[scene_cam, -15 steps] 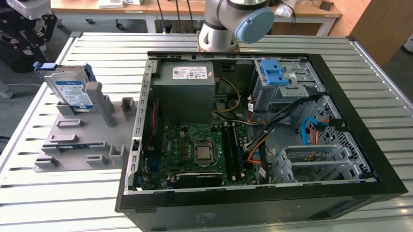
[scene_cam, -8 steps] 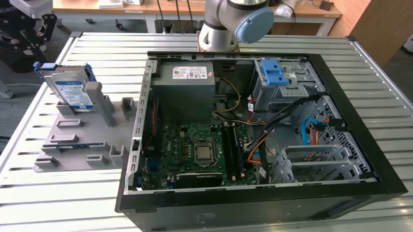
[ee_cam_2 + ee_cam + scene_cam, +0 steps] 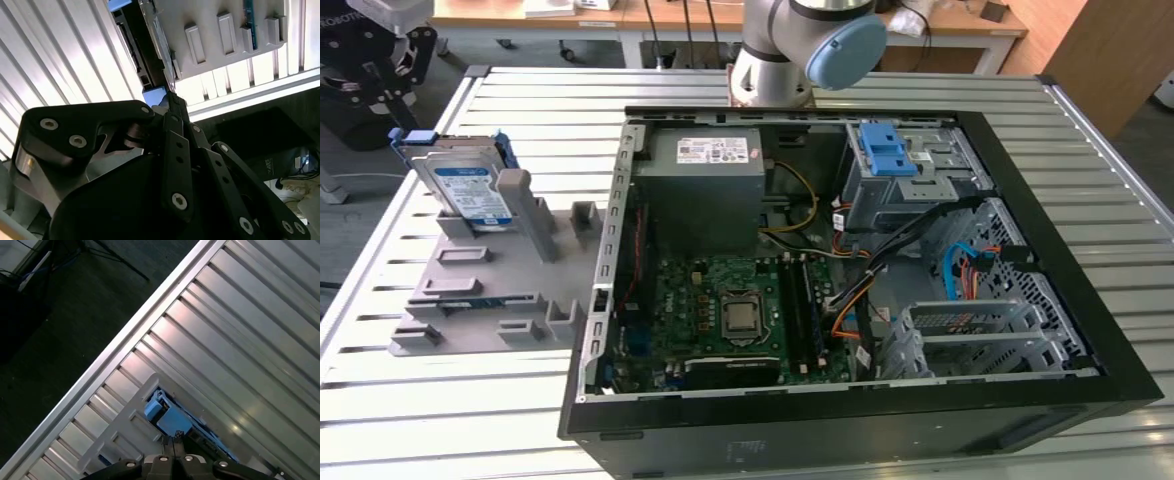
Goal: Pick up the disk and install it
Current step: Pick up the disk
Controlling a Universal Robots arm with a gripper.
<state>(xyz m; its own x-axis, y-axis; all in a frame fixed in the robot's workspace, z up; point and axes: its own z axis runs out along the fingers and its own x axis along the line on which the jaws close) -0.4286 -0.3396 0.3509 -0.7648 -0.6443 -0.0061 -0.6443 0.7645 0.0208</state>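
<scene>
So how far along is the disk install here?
Done: nothing; the disk stands in its grey holder outside the computer case. In hand: the claw, shut and empty, points at the disk in both wrist views. Left: pickup and installing.

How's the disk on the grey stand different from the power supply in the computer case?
The disk stands on edge in the grey stand, outside the computer case; the power supply lies mounted inside it. The disk is a thin slab; the power supply is a bulkier box. The disk has a blue frame; the power supply is plain grey. Both carry printed labels.
</scene>
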